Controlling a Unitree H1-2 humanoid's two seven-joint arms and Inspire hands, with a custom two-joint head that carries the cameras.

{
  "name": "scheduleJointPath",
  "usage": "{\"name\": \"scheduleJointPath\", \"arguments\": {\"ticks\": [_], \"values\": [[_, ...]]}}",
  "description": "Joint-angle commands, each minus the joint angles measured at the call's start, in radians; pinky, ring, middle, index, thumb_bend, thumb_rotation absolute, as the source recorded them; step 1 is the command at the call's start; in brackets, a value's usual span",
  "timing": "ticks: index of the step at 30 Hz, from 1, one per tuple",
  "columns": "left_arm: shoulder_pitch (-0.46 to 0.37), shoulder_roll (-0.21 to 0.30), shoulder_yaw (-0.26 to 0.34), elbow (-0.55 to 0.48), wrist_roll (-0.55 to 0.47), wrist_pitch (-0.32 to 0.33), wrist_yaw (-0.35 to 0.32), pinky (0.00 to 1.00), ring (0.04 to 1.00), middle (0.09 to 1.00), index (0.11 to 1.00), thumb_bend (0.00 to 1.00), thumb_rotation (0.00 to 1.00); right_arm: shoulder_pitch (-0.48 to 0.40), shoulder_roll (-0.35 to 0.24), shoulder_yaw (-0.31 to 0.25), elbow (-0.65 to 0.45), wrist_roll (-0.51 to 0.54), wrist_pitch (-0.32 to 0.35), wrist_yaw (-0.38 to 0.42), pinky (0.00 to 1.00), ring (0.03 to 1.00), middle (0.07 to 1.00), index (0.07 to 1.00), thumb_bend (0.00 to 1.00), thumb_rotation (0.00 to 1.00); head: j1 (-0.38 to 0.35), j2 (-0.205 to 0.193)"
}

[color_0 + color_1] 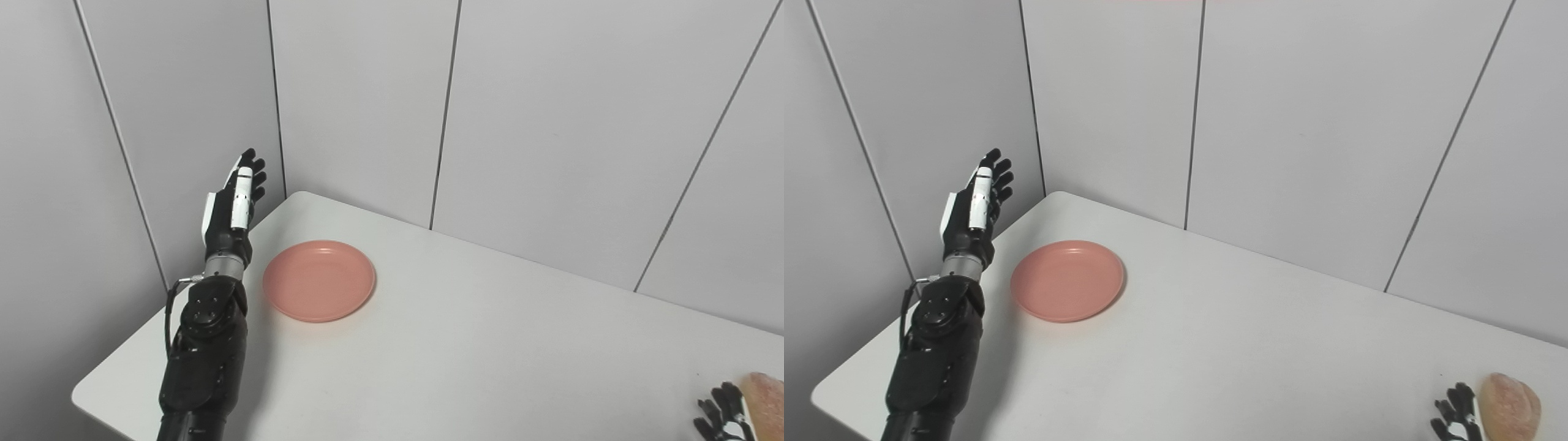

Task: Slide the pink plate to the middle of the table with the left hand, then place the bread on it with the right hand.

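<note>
The round pink plate (319, 280) lies flat on the white table (465, 343) near its far left corner. My left hand (234, 205) is raised just left of the plate, fingers straight and apart, open and touching nothing. A tan bread roll (1509, 407) rests on the right part of the table. Only the fingertips of my right hand (1456, 418) show at the bottom, just left of the bread, spread and holding nothing.
Grey panelled walls (520, 110) close in behind the table and on its left side. The table's rounded left corner (82, 395) is near my left forearm (205, 361).
</note>
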Motion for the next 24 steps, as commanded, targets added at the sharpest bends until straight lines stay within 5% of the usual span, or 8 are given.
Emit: {"name": "scheduleJointPath", "arguments": {"ticks": [1, 24], "values": [[-0.044, 0.027, 0.009, -0.018, -0.025, -0.038, 0.0, 0.94, 0.928, 0.922, 0.91, 0.35, 1.0, 0.035, 0.005, 0.001, 0.034, 0.004, 0.013, 0.001, 0.99, 0.99, 1.0, 1.0, 0.28, 1.0, 0.0, 0.001], [-0.038, 0.049, 0.05, 0.117, -0.156, -0.032, -0.014, 0.97, 0.933, 0.935, 0.927, 0.33, 1.0, 0.041, 0.007, 0.007, 0.017, -0.007, 0.022, -0.005, 0.98, 0.984, 0.999, 1.0, 0.29, 1.0, 0.0, 0.009]]}}
